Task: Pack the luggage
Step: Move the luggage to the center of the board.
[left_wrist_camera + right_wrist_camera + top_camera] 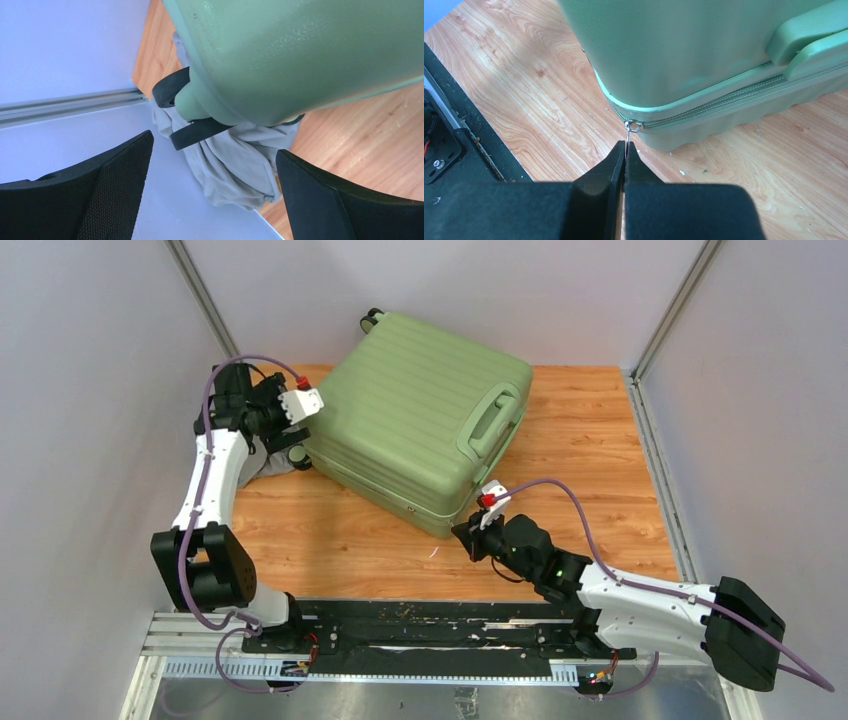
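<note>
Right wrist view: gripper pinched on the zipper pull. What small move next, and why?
Probably draw the zipper pull round the luggage corner, away from the handle: the right gripper is shut on it, and teeth on the handle side look closed. Grey cloth pokes out by the open left gripper, so go slowly.

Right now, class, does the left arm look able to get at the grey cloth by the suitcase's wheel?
Probably yes. The left gripper faces the grey cloth open, nothing between them, though the luggage seems to rest on part of it.
</note>
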`<state>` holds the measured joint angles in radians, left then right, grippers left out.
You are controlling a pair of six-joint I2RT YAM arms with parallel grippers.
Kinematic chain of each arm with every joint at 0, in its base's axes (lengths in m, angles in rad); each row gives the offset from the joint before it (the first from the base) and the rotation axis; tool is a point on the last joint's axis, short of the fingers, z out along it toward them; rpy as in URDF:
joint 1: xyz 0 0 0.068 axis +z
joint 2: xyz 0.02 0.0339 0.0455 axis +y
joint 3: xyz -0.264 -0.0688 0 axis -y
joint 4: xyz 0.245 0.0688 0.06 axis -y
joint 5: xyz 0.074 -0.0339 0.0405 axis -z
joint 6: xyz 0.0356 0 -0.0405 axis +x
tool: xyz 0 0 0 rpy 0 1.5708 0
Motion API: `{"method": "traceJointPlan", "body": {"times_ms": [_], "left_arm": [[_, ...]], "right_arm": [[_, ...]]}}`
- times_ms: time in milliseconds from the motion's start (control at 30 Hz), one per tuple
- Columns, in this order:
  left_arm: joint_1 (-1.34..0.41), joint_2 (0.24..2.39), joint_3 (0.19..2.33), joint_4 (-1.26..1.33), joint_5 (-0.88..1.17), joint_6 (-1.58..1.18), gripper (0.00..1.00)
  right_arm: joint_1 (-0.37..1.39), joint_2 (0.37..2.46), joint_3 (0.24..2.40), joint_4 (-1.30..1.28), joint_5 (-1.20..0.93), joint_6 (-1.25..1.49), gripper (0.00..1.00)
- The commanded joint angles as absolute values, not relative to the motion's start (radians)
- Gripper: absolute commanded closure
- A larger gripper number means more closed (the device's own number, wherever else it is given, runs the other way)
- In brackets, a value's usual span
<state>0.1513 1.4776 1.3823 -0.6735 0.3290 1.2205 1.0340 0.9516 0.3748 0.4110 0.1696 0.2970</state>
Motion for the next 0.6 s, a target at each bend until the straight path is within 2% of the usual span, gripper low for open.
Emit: {"method": "traceJointPlan", "body": {"times_ms": [0, 267, 367, 500, 567], "left_arm": [[0.156, 1.468, 1.327, -0.446, 0.320, 1.242, 0.03], [0.155, 1.552, 1.368, -0.410, 0.374, 1.256, 0.00], [0.147, 1.576, 1.390, -0.486, 0.441, 1.282, 0.03], [0.111, 1.596, 1.391, -0.601, 0.466, 1.375, 0.14], [0.086, 1.604, 1.404, -0.659, 0.472, 1.396, 0.27]], "right_arm": [[1.063, 0.921, 0.386, 0.473, 0.129, 0.322, 1.00], [1.063, 0.930, 0.384, 0.477, 0.128, 0.328, 1.00], [1.062, 0.934, 0.387, 0.473, 0.127, 0.328, 1.00], [1.054, 0.934, 0.381, 0.472, 0.128, 0.338, 1.00], [1.051, 0.934, 0.378, 0.472, 0.128, 0.342, 1.00]]}}
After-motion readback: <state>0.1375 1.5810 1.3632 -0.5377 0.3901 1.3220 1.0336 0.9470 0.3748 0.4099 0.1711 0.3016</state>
